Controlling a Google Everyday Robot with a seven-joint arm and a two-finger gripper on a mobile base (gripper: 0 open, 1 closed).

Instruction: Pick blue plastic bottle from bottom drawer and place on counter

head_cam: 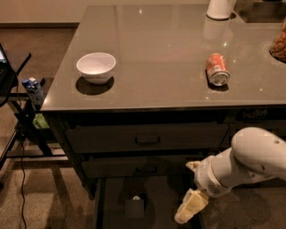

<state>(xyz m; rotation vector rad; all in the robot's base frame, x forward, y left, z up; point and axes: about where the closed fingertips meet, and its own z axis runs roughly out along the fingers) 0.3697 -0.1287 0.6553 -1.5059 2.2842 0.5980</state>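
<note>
The blue plastic bottle (135,206) stands upright on the floor of the open bottom drawer (114,192), seen from above, with its white cap on top. My gripper (189,209) hangs low at the drawer's right side, to the right of the bottle and apart from it. The white arm reaches in from the right edge. The glossy grey-brown counter (156,40) fills the upper part of the view.
On the counter are a white bowl (95,67) at the left, an orange soda can (216,69) lying on its side at the right, and a white vessel (219,8) at the back. Two shut drawer fronts (147,139) sit above the open drawer. A small blue-topped carton (33,87) rests on a stand at the left.
</note>
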